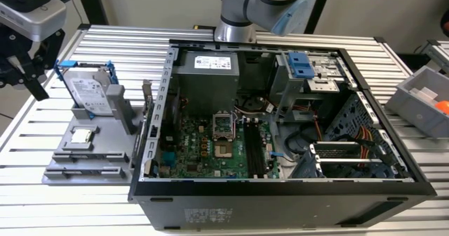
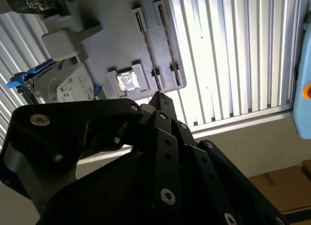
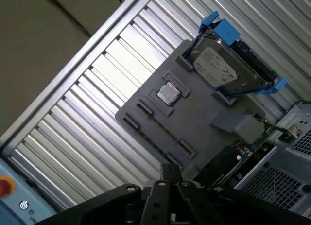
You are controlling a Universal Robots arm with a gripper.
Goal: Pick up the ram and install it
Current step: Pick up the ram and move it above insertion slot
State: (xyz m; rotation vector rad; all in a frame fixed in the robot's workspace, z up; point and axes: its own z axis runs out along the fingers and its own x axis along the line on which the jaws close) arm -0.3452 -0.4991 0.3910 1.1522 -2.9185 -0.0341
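Closest to the lens in both wrist views is my gripper (image 2: 159, 97). Its black linkages meet at a point, with the tips drawn together and nothing between them. In the exterior view it hangs high over the slatted table (image 1: 105, 41), far toward the exterior view's left. It sits beyond the side of the grey fixture (image 3: 204, 115) that faces away from the open computer case (image 1: 281, 190).

On the fixture I see the hard drive (image 3: 218, 64) standing in its blue frame and the small square chip (image 3: 168, 94) lying flat. The two long clip lanes (image 3: 164, 128) beside the chip each hold a thin stick on edge.

The ram (image 3: 253, 148), as best I can make it out, is the thin sticks in those two lanes. The board on edge along the fixture's side nearest the case is an expansion card. It is partly tucked behind a grey block and sits just beside the case wall. I cannot tell whether it touches that wall.

I judge this to be the approach to the pick. Nothing is grasped and the install is not begun. The motherboard (image 1: 203, 146) and its black slots (image 1: 253, 146) lie down inside the case, apart from the ram.

Reaching the ram, as I judge it, calls for spreading the tips and carrying the tool over to the clip lanes beside the chip. I would then have to line the tips up with the stick's long edge. The descent would be onto a stick in its clip lane, so I'd want it straight and slow. A board this thin should be taken on its flat faces, firmly but without bending it.
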